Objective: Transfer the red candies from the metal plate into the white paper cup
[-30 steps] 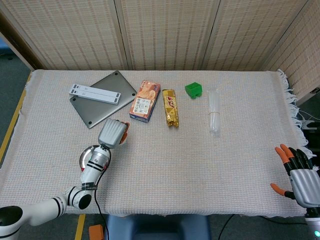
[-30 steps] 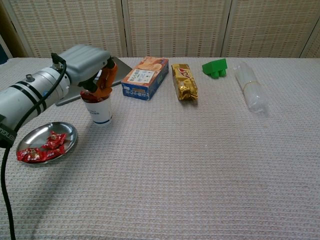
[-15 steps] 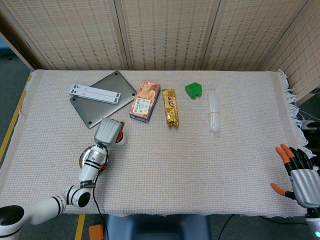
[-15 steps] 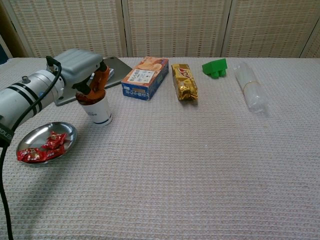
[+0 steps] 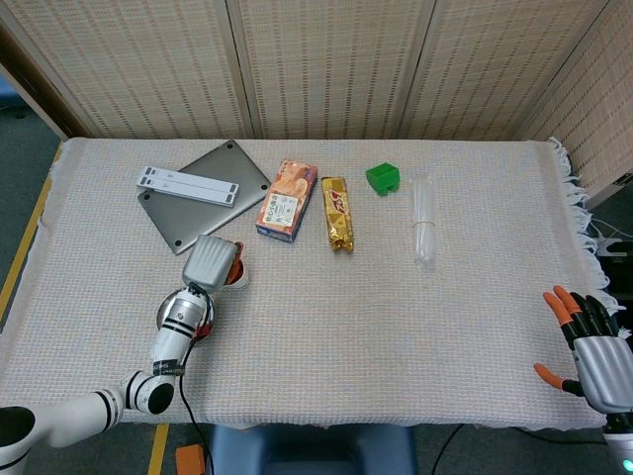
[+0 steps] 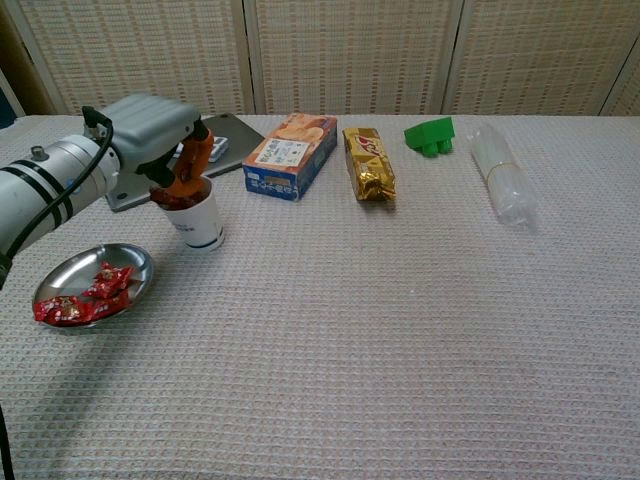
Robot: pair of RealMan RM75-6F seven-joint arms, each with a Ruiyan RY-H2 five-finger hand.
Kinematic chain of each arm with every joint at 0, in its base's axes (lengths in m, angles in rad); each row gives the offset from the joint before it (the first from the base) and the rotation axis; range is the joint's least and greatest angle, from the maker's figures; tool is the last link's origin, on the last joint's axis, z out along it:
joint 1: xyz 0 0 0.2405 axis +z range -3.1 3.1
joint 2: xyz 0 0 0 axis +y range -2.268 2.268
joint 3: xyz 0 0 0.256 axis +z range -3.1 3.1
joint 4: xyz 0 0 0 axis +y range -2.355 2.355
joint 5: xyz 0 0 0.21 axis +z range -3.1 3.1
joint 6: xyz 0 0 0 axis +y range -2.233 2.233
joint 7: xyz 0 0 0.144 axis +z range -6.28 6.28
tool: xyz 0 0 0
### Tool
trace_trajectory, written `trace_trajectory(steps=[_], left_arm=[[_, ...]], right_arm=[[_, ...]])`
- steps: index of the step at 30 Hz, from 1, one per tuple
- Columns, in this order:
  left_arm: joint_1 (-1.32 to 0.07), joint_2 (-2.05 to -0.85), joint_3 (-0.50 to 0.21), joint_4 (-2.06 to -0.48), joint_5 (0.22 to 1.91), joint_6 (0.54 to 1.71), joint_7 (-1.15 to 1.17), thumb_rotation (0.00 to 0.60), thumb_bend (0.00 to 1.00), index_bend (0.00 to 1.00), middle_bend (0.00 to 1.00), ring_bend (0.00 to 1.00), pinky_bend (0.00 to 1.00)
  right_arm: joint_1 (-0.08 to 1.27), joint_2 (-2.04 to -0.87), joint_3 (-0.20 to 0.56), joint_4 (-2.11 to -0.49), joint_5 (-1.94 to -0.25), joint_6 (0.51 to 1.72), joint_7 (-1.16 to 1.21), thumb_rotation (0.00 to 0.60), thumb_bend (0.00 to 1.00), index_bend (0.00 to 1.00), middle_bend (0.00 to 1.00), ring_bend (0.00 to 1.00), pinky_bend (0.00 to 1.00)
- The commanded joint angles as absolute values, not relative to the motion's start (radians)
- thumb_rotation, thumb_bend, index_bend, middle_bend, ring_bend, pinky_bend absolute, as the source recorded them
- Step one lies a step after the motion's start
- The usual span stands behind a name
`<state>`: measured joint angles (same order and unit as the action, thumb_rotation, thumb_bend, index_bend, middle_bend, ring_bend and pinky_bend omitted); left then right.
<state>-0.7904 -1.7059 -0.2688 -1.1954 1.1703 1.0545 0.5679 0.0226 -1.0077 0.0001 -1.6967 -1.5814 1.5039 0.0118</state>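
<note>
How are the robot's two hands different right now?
The left hand is over the white paper cup, fingers at its rim; the right hand sits far off at the table edge. The left works at the cup; the right holds nothing, fingers spread. Both have orange fingertips.

cup mouth: blocked by left hand (image 6: 160, 135) | plate-side cloth (image 6: 380, 330): open

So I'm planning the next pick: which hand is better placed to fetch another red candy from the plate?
The left hand. It hangs at the white paper cup, right beside the metal plate with its red candies. The right hand sits open at the table's right edge.
</note>
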Motion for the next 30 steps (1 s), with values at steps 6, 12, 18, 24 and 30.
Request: trace_trajectory(steps=[6,12,18,24,30], left_arm=[[-0.794,-1.701,-0.262,-1.203,1.150,1.052,0.576,0.600,0.35,0.06,0.14,0.69,1.00],[-0.798,-1.692,-0.258,-1.216,1.145,1.047,0.567,0.600,0.33,0.00,0.04,0.69,1.00],[-0.801,-1.685,-0.252,-1.222,1.140,1.045,0.568,0.600,0.32,0.00,0.00,0.67,1.00],[-0.793,-1.670,-0.246,-1.243,1.146,1.067,0.561,0.600,0.32,0.00,0.00,0.67,1.00],[-0.766,-1.621,-0.214,-1.346,1.217,1.124,0.540,0.600,0.32,0.00,0.01,0.67,1.00]], right_arm=[[0.021,-1.006,0.001,-1.695,-1.582,1.508,0.017,0.600,0.06,0.00,0.00,0.00,0.00],[0.021,-1.007,0.001,-1.696,-1.582,1.507,0.014,0.600,0.06,0.00,0.00,0.00,0.00],[0.020,-1.007,0.001,-1.695,-1.582,1.507,0.015,0.600,0.06,0.00,0.00,0.00,0.00],[0.022,-1.007,0.001,-1.694,-1.582,1.505,0.014,0.600,0.06,0.00,0.00,0.00,0.00],[0.024,-1.008,0.000,-1.695,-1.586,1.502,0.012,0.600,0.06,0.00,0.00,0.00,0.00]])
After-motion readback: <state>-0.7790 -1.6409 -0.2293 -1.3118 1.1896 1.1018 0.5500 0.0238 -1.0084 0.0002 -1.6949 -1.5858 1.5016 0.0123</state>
